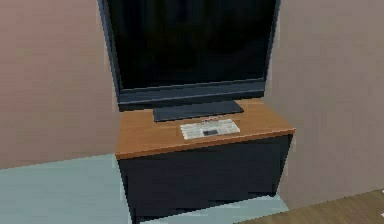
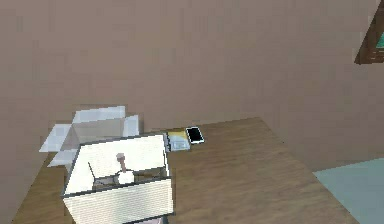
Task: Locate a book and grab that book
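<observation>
Forward view close on television (image 1: 190, 50); arm side view down onto lamp (image 2: 115, 190).

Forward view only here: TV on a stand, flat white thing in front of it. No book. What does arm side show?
Observer: A wooden table against the wall.
Operator: Anything book-like on it?
Observer: A small flat yellowish-grey thing near the far edge; too small to call a book.
Operator: What's beside it?
Observer: A flat dark slab with a white rim, on its right in the picture.
</observation>
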You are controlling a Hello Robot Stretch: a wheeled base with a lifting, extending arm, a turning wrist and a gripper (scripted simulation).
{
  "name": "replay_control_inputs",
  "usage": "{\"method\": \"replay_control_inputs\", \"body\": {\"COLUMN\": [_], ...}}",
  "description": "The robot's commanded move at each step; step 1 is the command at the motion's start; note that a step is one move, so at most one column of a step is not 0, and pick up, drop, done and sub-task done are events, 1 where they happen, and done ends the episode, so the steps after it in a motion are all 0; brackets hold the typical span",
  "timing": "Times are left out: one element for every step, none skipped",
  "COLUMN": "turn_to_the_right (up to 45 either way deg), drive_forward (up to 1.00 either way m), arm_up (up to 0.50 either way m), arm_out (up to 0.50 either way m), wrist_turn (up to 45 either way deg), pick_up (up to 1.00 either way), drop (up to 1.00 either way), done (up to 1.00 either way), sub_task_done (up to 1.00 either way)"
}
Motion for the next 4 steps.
{"method": "replay_control_inputs", "body": {"turn_to_the_right": [0.0, 0.0, 0.0, 0.0], "drive_forward": [0.0, 0.0, 0.0, 0.0], "arm_up": [0.34, 0.0, 0.0, 0.0], "arm_out": [0.0, 0.5, 0.0, 0.0], "wrist_turn": [0.0, 0.0, 45.0, 45.0], "pick_up": [0.0, 0.0, 0.0, 0.0], "drop": [0.0, 0.0, 0.0, 0.0], "done": [0.0, 0.0, 0.0, 0.0], "sub_task_done": [0.0, 0.0, 0.0, 0.0]}}
